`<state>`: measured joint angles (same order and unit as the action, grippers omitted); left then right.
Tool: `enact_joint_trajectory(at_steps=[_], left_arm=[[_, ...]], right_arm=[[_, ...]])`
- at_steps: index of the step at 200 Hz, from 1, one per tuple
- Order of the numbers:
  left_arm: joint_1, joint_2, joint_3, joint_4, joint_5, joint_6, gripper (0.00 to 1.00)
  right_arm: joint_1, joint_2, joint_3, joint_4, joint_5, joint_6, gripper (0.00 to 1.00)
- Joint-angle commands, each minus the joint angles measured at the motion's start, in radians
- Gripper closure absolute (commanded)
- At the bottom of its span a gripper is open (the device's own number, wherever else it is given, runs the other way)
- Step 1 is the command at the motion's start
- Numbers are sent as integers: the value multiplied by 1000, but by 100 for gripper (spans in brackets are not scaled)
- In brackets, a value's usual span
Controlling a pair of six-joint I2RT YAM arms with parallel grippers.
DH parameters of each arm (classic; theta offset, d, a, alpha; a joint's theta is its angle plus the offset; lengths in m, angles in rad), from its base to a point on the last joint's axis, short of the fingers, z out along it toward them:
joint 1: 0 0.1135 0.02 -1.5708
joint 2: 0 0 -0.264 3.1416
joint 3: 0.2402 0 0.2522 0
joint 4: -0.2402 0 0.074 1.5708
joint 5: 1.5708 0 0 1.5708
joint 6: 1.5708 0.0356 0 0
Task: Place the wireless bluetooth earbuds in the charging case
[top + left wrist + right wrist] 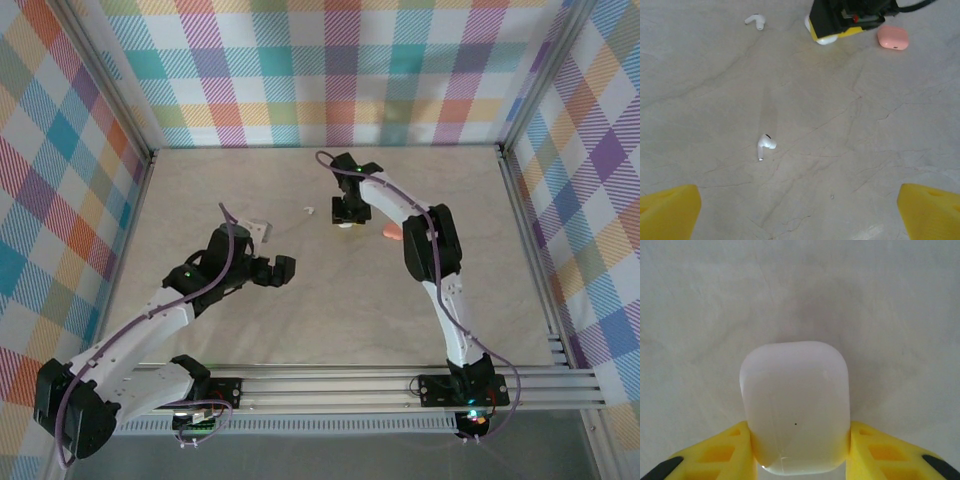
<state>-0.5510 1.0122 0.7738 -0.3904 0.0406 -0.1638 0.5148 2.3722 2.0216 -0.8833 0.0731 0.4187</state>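
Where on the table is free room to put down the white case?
Free: the near stretch between left tool and front rail; the far strip along the back wall. Crowded: around the right tool and white case, between a bud and the pink case.

White case [795, 405], pink case [893, 37], white earbuds [766, 145], pastel plaid walls [350, 70].

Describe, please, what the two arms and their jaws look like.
Both the left arm and right arm have white link shells with black joint housings and black bases. A purple cable runs along each, and a small green light glows on each. The jaws are bright yellow; the right wrist view shows ribbed cut-outs and black rear ends.
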Motion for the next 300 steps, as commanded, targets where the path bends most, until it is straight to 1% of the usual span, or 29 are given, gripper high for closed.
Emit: enact_joint_trajectory(at_steps=[1, 23, 50, 68, 78, 86, 110, 132, 148, 167, 182, 200, 228, 275, 300], left_arm=[[8, -33, -32, 3, 25, -13, 0], [8, -66, -59, 34, 70, -18, 0], [8, -85, -75, 39, 82, -26, 0], [8, -86, -77, 43, 92, -38, 0], [8, -86, -80, 51, 101, -46, 0], [8, -84, -83, 58, 107, -53, 0], [8, -71, -79, 60, 122, -66, 0], [8, -56, -78, 52, 126, -78, 0], [8, -49, -86, 65, 133, -93, 0], [6, -43, -97, 87, 139, -107, 0], [6, -41, -98, 89, 141, -116, 0], [6, -43, -99, 82, 142, -116, 0], [6, -56, -107, 79, 141, -116, 0], [6, -85, -115, 67, 136, -120, 0], [6, -99, -122, 61, 130, -123, 0]], right_arm=[[5, -143, -185, 55, -54, 83, 69], [8, -298, -412, 125, -77, 150, 68], [20, -436, -664, 189, -128, 247, 66], [34, -477, -786, 217, -169, 290, 60], [42, -483, -812, 219, -189, 299, 54], [45, -489, -822, 218, -208, 301, 48], [47, -538, -811, 200, -250, 289, 37], [37, -581, -779, 161, -268, 261, 30], [24, -582, -777, 149, -290, 242, 30], [22, -566, -796, 150, -281, 228, 30], [24, -564, -830, 177, -289, 237, 30], [32, -560, -857, 206, -303, 250, 30], [59, -543, -850, 250, -298, 247, 31], [113, -490, -765, 314, -312, 222, 32], [123, -462, -701, 318, -333, 201, 33]])
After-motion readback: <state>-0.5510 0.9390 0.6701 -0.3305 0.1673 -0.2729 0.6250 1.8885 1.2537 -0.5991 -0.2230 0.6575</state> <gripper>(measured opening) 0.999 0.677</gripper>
